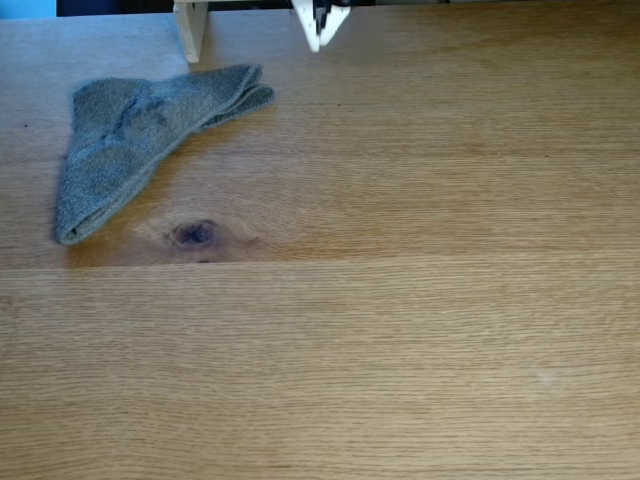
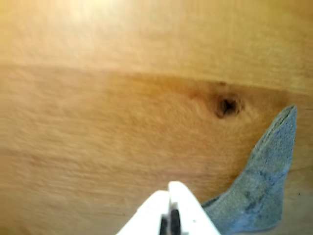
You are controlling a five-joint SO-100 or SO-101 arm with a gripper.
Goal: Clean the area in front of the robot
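Note:
The oak tabletop (image 1: pixel 400 300) fills the fixed view, with a plank seam across it and a small dark knot (image 1: pixel 195 234). Only my white gripper (image 1: pixel 319 40) shows of the arm, at the top edge, its pointed fingers together and holding nothing. A folded grey terry cloth (image 1: pixel 130 130) lies at the upper left, left of the gripper and apart from it. In the wrist view my gripper (image 2: pixel 169 188) rises from the bottom edge, shut, above the tabletop (image 2: pixel 98 122). There the cloth (image 2: pixel 264 186) lies to its right and the knot (image 2: pixel 227 105) sits beyond.
A pale wooden post (image 1: pixel 190 30) stands at the top edge, left of the gripper and just behind the cloth.

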